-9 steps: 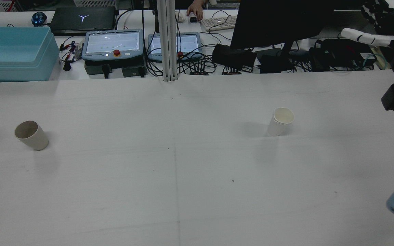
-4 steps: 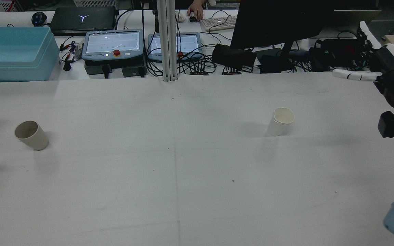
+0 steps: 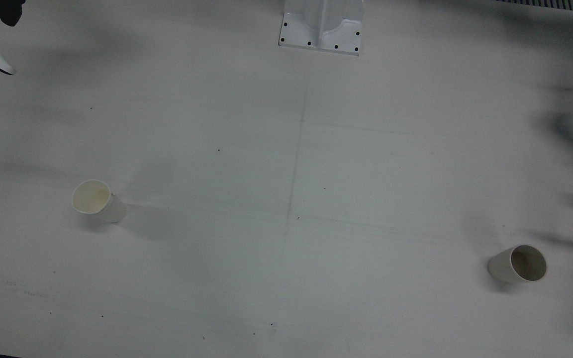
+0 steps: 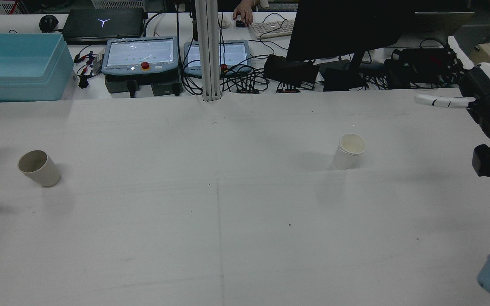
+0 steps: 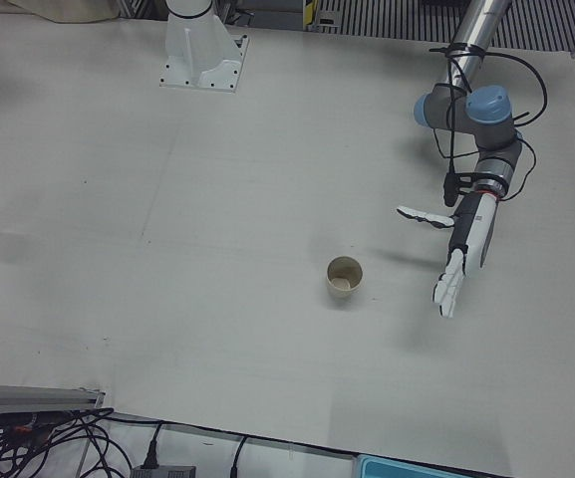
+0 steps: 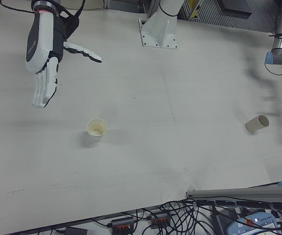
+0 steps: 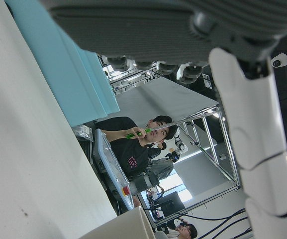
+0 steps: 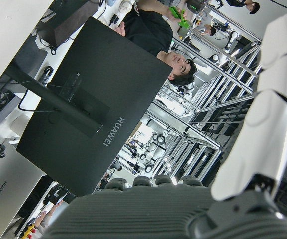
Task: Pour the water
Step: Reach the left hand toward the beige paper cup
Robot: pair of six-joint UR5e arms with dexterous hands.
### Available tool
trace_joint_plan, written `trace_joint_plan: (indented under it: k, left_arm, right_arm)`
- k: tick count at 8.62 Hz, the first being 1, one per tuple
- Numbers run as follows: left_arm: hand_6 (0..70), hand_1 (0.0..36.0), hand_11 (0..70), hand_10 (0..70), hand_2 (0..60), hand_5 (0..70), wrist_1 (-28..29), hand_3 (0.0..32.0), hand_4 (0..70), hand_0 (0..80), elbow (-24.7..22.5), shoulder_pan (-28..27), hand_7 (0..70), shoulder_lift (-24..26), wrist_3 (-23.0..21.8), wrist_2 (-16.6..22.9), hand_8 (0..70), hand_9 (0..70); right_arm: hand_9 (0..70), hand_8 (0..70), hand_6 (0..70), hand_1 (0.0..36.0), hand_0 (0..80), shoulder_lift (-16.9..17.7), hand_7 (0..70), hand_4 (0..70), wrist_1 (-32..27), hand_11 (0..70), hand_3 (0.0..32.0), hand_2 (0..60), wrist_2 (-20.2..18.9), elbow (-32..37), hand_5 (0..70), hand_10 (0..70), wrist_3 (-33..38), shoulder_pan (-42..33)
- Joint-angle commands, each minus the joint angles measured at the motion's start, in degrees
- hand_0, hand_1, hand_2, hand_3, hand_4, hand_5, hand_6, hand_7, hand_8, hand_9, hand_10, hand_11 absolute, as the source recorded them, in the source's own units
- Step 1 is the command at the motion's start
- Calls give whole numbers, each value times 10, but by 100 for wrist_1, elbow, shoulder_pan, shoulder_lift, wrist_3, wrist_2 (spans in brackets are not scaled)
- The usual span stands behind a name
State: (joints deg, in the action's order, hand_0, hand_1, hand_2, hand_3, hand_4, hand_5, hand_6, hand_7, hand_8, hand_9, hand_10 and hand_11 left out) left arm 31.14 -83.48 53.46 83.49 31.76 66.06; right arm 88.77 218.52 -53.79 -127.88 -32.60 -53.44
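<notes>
White fingers spread, both hands — left hand [image 5: 461,249], right hand [image 6: 44,54] — hover holding nothing.

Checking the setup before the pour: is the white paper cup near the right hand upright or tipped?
Upright. The white paper cup stands on its base with its round mouth facing up, apart from the open right hand.

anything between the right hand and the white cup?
Nothing: in the right-front view, only bare table separates the open right hand from the white cup.
</notes>
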Motion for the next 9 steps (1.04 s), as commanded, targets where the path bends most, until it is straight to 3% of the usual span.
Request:
trace_joint_plan:
  k: [1,4,9]
  left_arm:
    - [0,147,44,15,0,17,86,0,101,543,165,-442,31,193,86,-357,0,0]
    - [6,152,56,23,0,43,-204,0,129,558,639,-451,42,861,15,-287,0,0]
    - [1,142,45,16,0,62,-205,0,132,546,939,-634,35,1002,50,-304,0,0]
  right_arm:
    - [0,0,0,155,466,0,0,0,-2,10,0,136,-9,52,0,0,0,-44]
    - [0,0,0,149,463,0,0,5,-2,12,0,142,-9,132,0,0,0,-53]
    - [9,0,0,147,460,-26,0,12,-20,16,0,150,0,255,0,0,26,-97]
